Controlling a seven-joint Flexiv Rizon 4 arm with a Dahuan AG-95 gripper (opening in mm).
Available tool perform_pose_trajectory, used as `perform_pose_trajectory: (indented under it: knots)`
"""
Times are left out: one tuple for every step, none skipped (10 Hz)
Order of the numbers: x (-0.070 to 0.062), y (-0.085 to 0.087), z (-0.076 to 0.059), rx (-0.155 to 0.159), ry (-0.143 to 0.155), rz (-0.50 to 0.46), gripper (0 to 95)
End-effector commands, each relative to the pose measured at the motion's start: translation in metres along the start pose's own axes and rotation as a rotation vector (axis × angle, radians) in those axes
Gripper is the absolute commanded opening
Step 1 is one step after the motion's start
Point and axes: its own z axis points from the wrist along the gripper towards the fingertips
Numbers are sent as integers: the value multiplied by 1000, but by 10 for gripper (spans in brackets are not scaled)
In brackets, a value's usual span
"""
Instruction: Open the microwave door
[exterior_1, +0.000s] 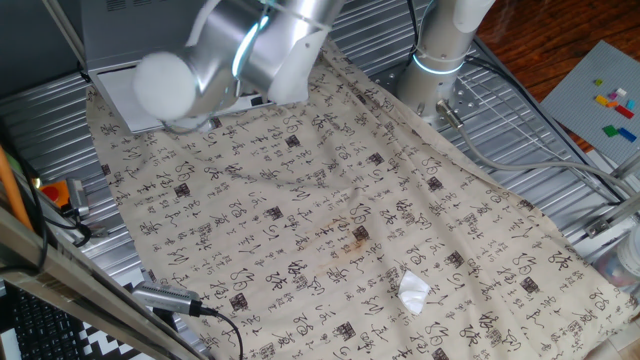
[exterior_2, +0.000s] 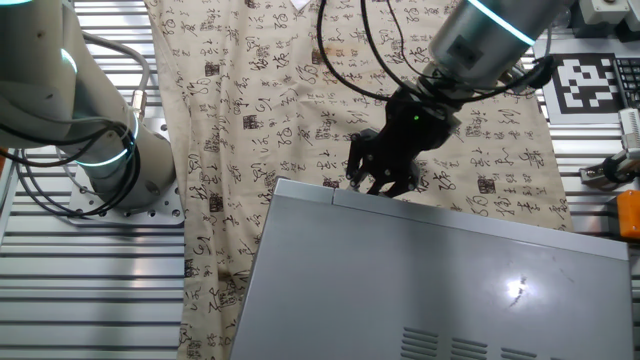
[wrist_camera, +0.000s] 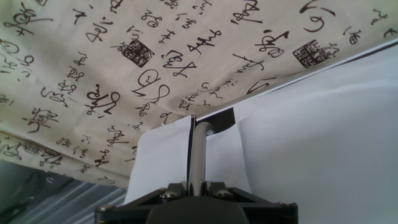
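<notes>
In one fixed view the microwave door (exterior_1: 120, 95) lay white behind the arm, in the other the gripper (exterior_2: 378, 180) met the microwave (exterior_2: 430, 280)'s front edge, jaw state untellable, and the hand view suggested a stiff, smooth panel best hooked at its edge.

Silver-white arm (exterior_1: 270, 45), glowing cyan joint rings, black hand (exterior_2: 385, 165), black cables.

Bright even light, soft shadows, small glare spot on the microwave (exterior_2: 515, 289) top, blurred near arm (exterior_1: 215, 60)
</notes>
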Motion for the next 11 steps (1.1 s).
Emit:
perform_pose_trajectory:
  knots:
    - [0, 0, -2, -3, -38, 55, 0]
    - [-1, -2, -5, -5, -35, 55, 0]
    - [-1, -2, -5, -10, -35, 59, 0]
    - [-1, -1, -2, -19, -39, 74, 0]
    - [0, 0, -2, -30, -42, 86, 0]
    - [0, -1, -3, -34, -44, 95, 0]
    - [0, -1, -2, -39, -49, 100, 0]
    - [0, -1, -2, -39, -46, 98, 0]
    - [0, 0, -2, -40, -43, 94, 0]
    - [0, 0, -2, -30, -43, 75, 0]
    - [0, 0, -2, -19, -44, 45, 0]
